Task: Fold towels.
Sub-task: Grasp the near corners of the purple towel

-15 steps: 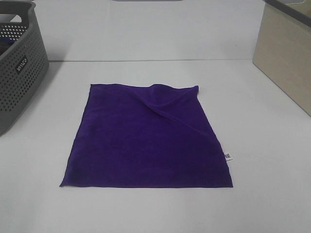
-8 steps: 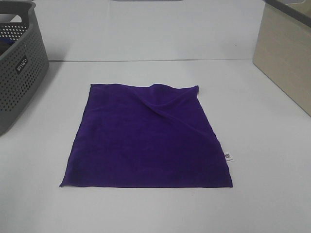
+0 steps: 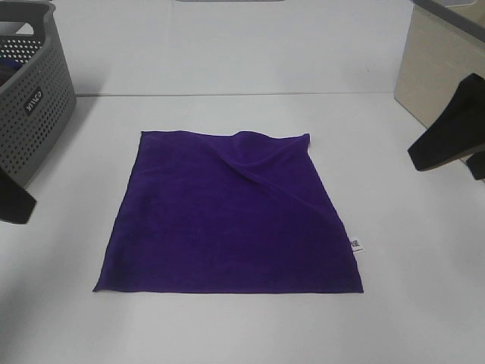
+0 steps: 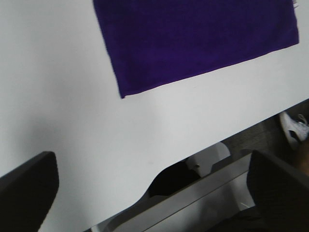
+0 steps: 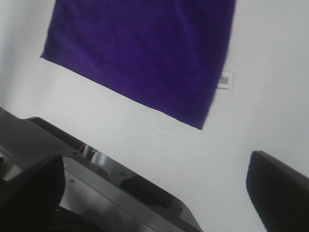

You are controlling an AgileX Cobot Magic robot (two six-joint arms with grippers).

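The deep purple towel [image 3: 227, 220] lies spread flat on the white table, with a raised crease near its far right corner and a small white tag [image 3: 356, 245] on its right edge. My left gripper [image 4: 154, 193] hangs open over the table's near left edge, apart from the towel [image 4: 193, 38]; one dark finger [image 3: 14, 199] shows at the left border. My right gripper [image 5: 154, 193] is open too, off the towel [image 5: 140, 53] near its tag [image 5: 224, 80]. Its dark finger [image 3: 453, 133] shows at the right. Neither gripper holds anything.
A grey perforated basket [image 3: 30, 106] stands at the far left and a beige box [image 3: 443, 76] at the far right. The table's front edge [image 4: 207, 145] and the robot's base below it show in both wrist views.
Both grippers have come into the high view, the left one from the left edge and the right one from the right edge. The towel has not moved.
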